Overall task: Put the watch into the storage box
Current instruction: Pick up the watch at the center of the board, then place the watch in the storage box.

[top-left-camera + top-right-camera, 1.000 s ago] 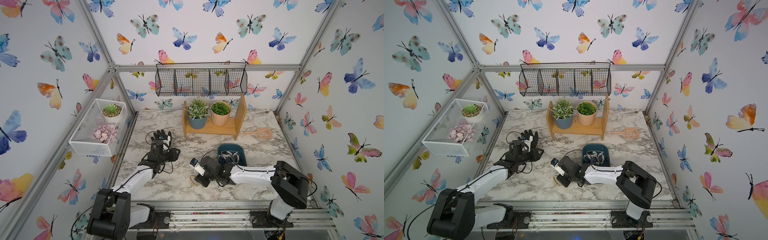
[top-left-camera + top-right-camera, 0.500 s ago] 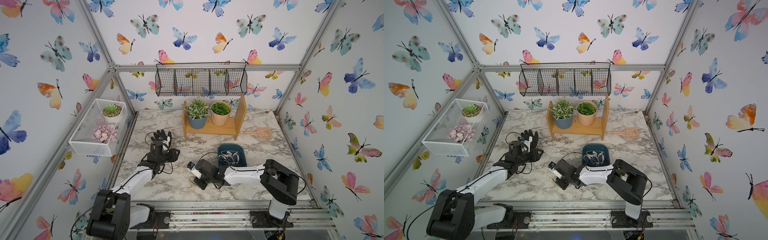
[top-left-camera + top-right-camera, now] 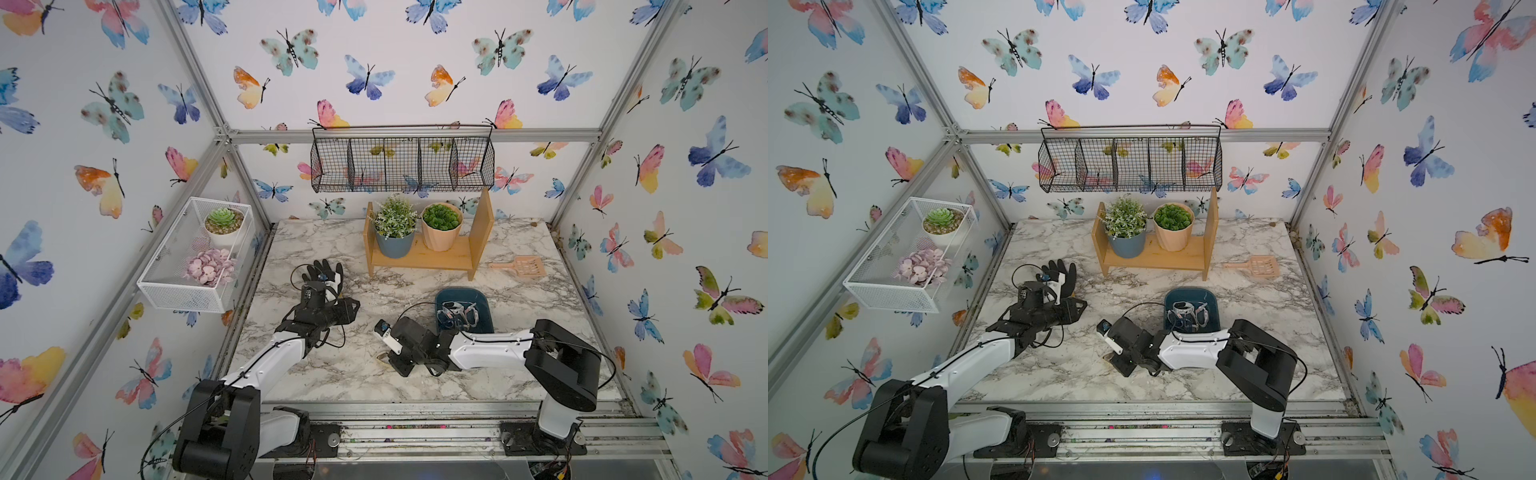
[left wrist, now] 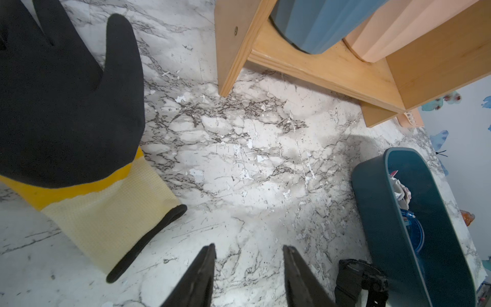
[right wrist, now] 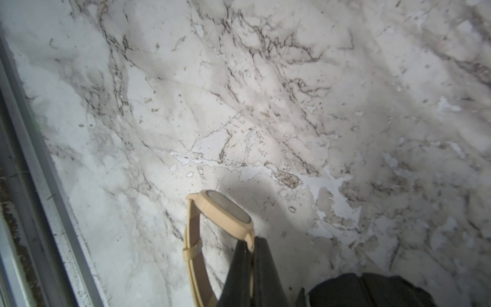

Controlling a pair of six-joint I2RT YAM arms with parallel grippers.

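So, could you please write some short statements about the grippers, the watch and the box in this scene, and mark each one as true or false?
1. The right gripper is shut on the cream round-faced watch. True.
2. The dark teal plastic storage box is empty. False: several small items already lie in it.
3. The left gripper holds the black and yellow fabric glove. False: it is open and empty; the glove lies on the marble table beside it.
4. A plant in a blue pot and a plant in a peach pot stand on the light wooden shelf. True.
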